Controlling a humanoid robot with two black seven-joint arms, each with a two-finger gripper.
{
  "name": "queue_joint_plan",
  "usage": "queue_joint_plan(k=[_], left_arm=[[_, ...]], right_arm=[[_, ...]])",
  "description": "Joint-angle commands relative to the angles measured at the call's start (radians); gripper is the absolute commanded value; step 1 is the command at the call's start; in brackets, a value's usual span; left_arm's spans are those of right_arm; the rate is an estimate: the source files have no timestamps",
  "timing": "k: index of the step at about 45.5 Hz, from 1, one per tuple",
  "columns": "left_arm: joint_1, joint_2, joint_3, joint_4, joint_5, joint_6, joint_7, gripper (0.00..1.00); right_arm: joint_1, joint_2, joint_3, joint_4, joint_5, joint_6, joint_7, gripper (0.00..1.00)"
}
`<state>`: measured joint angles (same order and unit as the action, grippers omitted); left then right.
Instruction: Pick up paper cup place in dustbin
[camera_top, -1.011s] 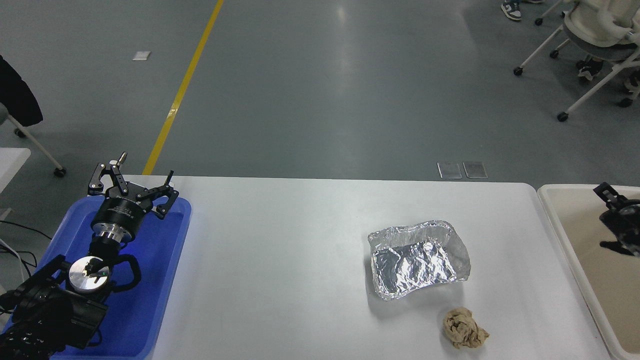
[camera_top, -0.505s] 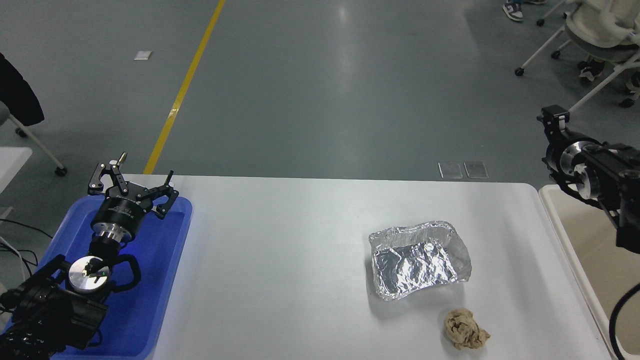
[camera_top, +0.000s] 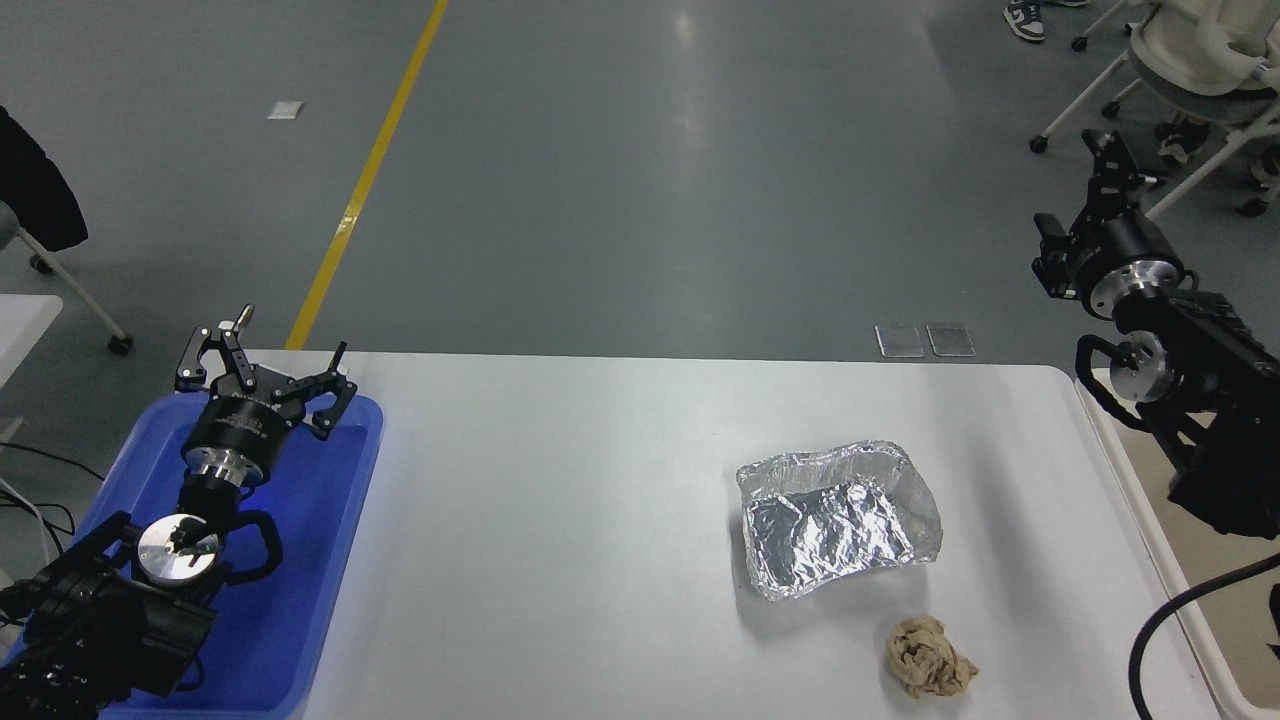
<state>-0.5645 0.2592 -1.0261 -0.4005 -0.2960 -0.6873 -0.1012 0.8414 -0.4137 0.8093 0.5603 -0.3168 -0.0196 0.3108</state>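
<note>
No paper cup shows anywhere in the head view; it is hidden or out of view. The dustbin (camera_top: 1138, 500), a cream tub, reaches in at the right edge, mostly covered by my right arm. My right gripper (camera_top: 1072, 190) is raised above the dustbin's far corner, pointing up and away over the floor. It is open with nothing between its fingers. My left gripper (camera_top: 265, 368) stays parked at the lower left, open and empty, over the blue tray (camera_top: 330, 560).
A crumpled silver foil tray (camera_top: 838, 517) lies right of the table's middle. A brownish paper wad (camera_top: 928, 657) sits near the front edge below it. Office chairs (camera_top: 1200, 60) stand on the floor at the top right.
My right arm has lifted up out of the dustbin and swung its gripper higher and slightly left. The left arm, foil tray and paper wad have not moved.
</note>
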Motion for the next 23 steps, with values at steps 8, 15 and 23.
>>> queue_joint_plan(k=[8,15,23], left_arm=[[0.000,0.000,0.000,0.000,0.000,0.000,0.000,1.00],[0.000,0.000,0.000,0.000,0.000,0.000,0.000,1.00],[0.000,0.000,0.000,0.000,0.000,0.000,0.000,1.00]], right_arm=[[0.047,-0.083,-0.266,-0.002,-0.176,0.007,0.014,1.00],[0.201,-0.160,-0.714,0.006,-0.173,0.009,0.016,1.00],[0.401,-0.183,-1.111,0.012,-0.171,0.058,0.016,1.00]])
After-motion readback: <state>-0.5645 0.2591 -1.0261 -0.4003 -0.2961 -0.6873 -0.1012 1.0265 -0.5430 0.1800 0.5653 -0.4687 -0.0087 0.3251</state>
